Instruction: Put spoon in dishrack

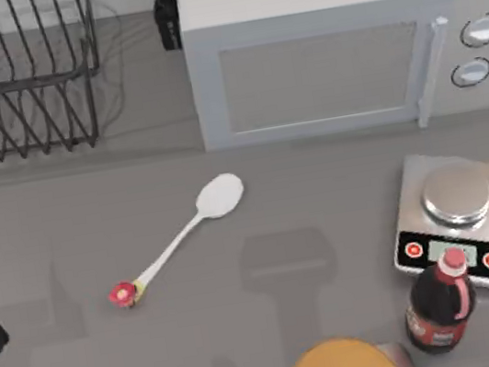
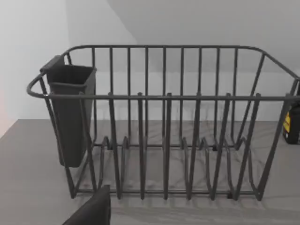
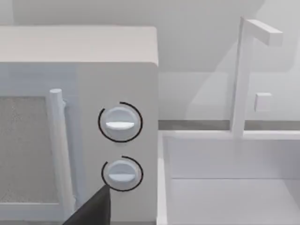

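Your left gripper [image 2: 91, 211] faces the dishrack [image 2: 164, 122]; its opening can't be told; nothing is held; the spoon [image 1: 184, 240] lies on the table, well short of the rack; grasping and placing remain undone.

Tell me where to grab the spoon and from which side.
Grab the spoon at mid-handle, coming straight down from above. It lies flat on the table, handle running diagonally from bowl to flower tip, so turn the tool's fingers across that slim line.
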Available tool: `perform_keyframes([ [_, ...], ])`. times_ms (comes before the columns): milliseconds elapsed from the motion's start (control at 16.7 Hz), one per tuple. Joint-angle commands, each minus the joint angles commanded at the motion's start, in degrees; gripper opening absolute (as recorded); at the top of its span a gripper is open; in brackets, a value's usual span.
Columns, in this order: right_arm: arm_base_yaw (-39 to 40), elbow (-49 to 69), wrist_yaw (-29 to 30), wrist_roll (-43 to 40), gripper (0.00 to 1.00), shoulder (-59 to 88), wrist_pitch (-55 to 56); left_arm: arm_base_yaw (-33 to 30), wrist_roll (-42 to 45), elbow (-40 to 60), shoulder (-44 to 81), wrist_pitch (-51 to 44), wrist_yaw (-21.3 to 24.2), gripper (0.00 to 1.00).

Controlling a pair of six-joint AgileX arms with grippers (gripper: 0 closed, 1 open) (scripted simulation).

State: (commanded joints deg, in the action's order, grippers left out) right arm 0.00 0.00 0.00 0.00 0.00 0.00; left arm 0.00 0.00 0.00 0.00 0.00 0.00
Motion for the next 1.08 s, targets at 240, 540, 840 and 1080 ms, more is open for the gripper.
perform_keyframes([
  [240,0.0,0.0,0.0,0.0,1.00,0.0,0.0,-0.5,0.4,1.7,1.8,-1.3,0.0,1.00],
  [540,0.0,0.0,0.0,0.0,1.00,0.0,0.0,-4.6,3.2,14.8,16.8,-10.9,0.0,1.00],
  [840,0.0,0.0,0.0,0.0,1.00,0.0,0.0,-11.0,7.6,35.8,43.2,-26.2,0.1,1.00],
  [1080,0.0,0.0,0.0,0.0,1.00,0.0,0.0,-16.7,11.6,54.5,67.6,-39.6,0.1,1.00],
])
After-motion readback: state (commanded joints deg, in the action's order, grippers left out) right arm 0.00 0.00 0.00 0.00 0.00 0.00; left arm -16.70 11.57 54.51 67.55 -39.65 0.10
